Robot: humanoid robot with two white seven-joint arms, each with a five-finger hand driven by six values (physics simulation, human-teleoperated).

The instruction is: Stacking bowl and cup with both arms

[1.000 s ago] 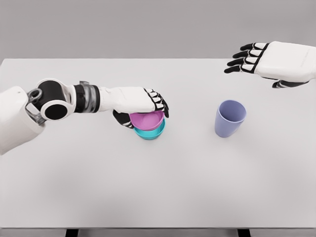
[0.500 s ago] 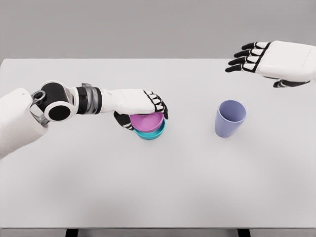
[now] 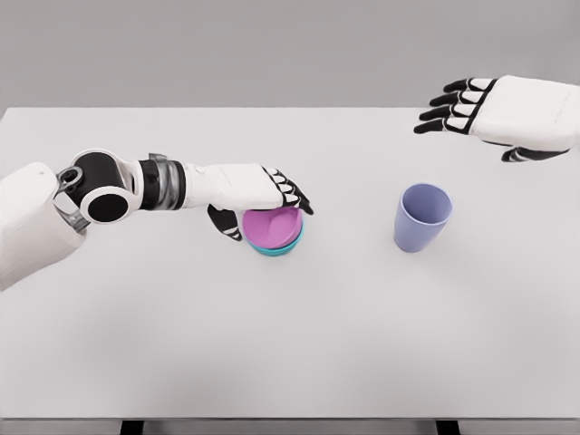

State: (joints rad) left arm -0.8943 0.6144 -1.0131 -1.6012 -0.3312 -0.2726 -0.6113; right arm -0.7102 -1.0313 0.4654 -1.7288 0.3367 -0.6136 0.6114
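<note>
The pink bowl (image 3: 272,227) has sunk deeper into the teal bowl (image 3: 279,246), left hand (image 3: 258,195) letting go of its rim. The upright cup (image 3: 421,217) stands below the right hand's (image 3: 507,113) spread fingers (image 3: 444,111), the nearer hand.

The left hand (image 3: 258,195) covers the pink bowl's (image 3: 270,227) far rim; only a thin edge of the teal bowl (image 3: 275,249) beneath shows.
</note>
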